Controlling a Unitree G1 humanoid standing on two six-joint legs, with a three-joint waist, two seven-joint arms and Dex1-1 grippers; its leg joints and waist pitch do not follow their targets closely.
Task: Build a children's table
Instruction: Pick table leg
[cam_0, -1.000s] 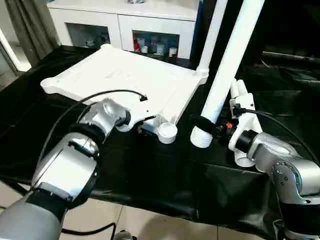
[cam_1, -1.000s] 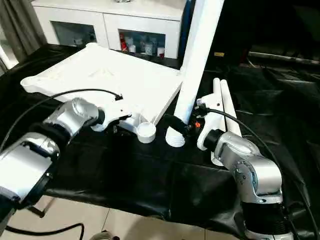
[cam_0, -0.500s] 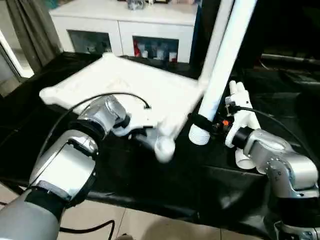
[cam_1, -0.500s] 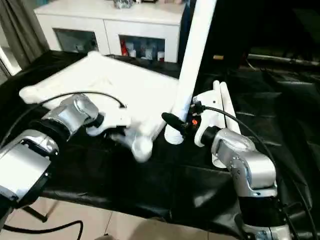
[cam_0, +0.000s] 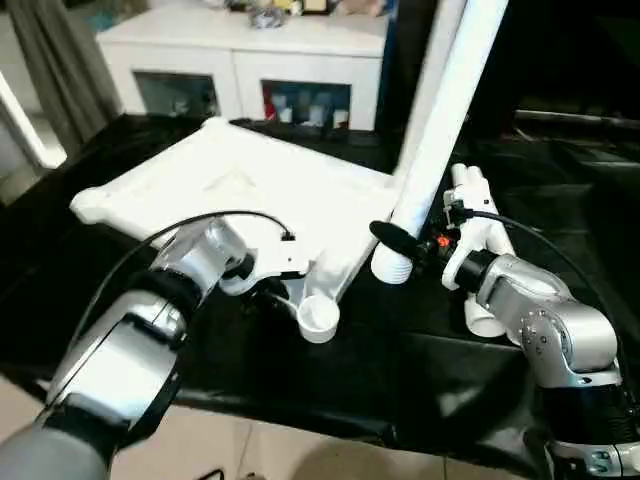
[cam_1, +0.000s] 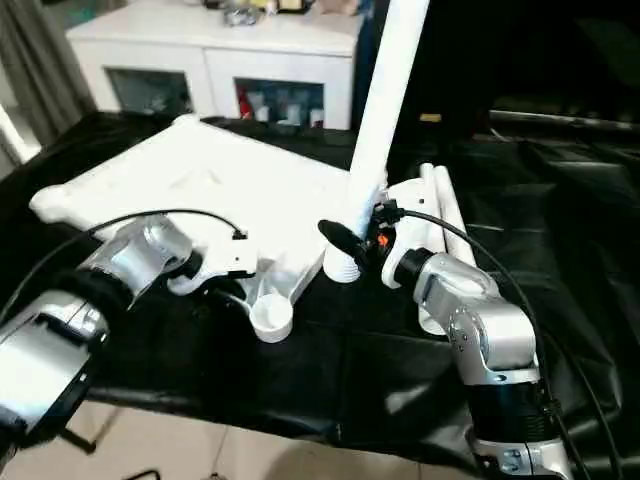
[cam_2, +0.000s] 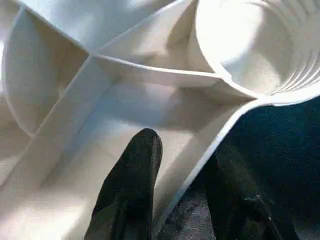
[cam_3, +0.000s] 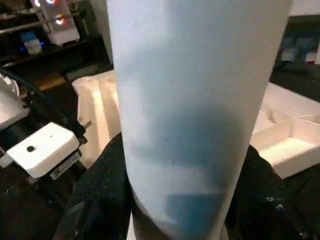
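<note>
Here the right fingers (cam_0: 392, 238) clasp an upright leg (cam_0: 440, 130); left fingers (cam_2: 132, 185) pinch the tabletop (cam_0: 250, 180) rim.

The held leg (cam_0: 440, 120) stands just beside the tabletop (cam_0: 250, 185). Spare legs (cam_0: 480, 250) block the right; black cloth (cam_0: 400, 370) in front lies open.

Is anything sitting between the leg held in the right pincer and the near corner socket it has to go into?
Nothing visible. Between the leg's ribbed end and the near corner socket there is just bare black cloth. The left pincer grips the tabletop rim beside the socket, not over its mouth.
</note>
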